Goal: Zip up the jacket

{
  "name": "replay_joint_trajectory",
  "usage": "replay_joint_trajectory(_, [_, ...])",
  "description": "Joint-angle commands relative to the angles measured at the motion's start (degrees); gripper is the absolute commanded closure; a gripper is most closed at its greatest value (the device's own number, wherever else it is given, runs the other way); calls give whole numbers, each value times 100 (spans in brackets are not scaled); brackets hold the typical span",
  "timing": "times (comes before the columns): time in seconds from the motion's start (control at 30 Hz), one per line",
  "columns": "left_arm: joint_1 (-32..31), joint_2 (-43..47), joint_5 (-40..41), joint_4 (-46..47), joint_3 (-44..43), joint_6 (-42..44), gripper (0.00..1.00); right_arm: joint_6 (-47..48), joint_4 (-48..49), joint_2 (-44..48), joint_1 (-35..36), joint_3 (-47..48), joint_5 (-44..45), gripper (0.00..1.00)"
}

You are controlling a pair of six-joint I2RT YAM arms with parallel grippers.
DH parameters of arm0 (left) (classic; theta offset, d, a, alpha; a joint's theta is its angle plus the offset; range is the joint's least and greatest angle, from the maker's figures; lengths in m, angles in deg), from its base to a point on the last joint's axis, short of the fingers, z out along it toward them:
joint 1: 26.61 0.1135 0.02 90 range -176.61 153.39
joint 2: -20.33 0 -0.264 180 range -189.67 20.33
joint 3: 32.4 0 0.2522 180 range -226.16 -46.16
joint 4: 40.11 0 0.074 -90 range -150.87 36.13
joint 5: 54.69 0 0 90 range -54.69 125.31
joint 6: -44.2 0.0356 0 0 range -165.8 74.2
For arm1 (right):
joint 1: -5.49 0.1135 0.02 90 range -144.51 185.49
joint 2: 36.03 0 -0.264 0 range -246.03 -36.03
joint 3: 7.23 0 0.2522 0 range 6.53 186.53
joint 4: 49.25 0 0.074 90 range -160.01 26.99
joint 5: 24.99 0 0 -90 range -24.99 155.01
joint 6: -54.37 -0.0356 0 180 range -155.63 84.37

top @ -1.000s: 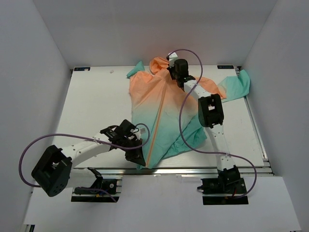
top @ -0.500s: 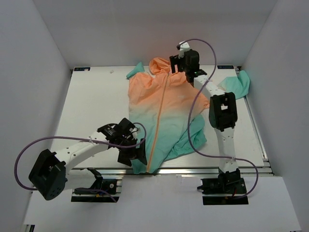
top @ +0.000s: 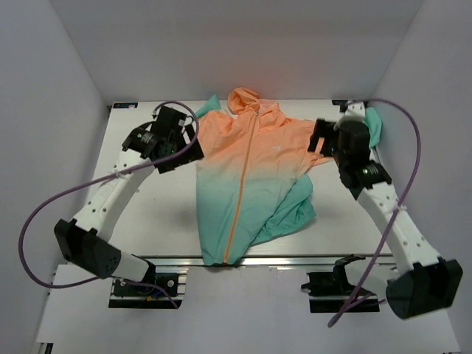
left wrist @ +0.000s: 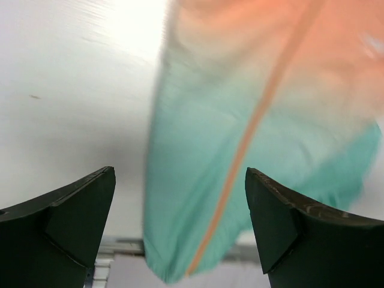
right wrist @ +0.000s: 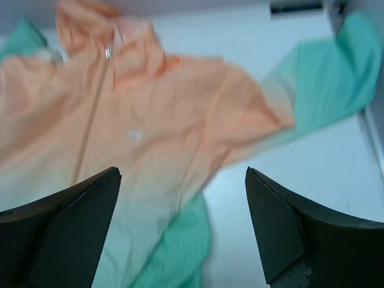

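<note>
Both hands are seen spread wide open, nothing gripped by either. The left hand (top: pixel 184 141) is held over the desk (top: pixel 140 206), and the jacket (top: pixel 247 184) is laid out flat just off to that hand's right, its orange shoulder being the nearest bit. Whether cloth is brushed by the fingertips can't be told from above, but in the left wrist view the fingers (left wrist: pixel 78 210) are shown well clear, with the teal hem end and the orange zipper (left wrist: pixel 252 126) spread out ahead of them, all rather blurred. The right hand (top: pixel 318 139) is moving fast on the opposite side, with the jacket's other shoulder just to its left and a teal sleeve end (top: pixel 375 125) bunched up close behind it near the desk's far right corner. In the right wrist view the orange chest is seen ahead of the open fingers (right wrist: pixel 282 228), and a small metal zipper pull (right wrist: pixel 108 53) is made out up by the collar, just under the hood (top: pixel 243 98). From overhead the zipper is seen as one unbroken orange line running from hem to collar between the two hands. A fold of teal fabric (top: pixel 291 214) is left sticking out below the right hand, on the near side.
</note>
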Motion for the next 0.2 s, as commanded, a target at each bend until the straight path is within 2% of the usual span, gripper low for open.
replay_joint_trajectory(0.0, [620,-283,834,-362,-344,169,2,-511,-796,842,19,-909,-502,11])
replay_joint_trajectory(0.07, [761,-204,800,-230,-380,265,2,-626,-595,1319,19,-1253,-828,11])
replay_joint_trajectory(0.17, [1008,77,712,-10,-161,318,2,-697,-637,1866,27,-1510,-768,11])
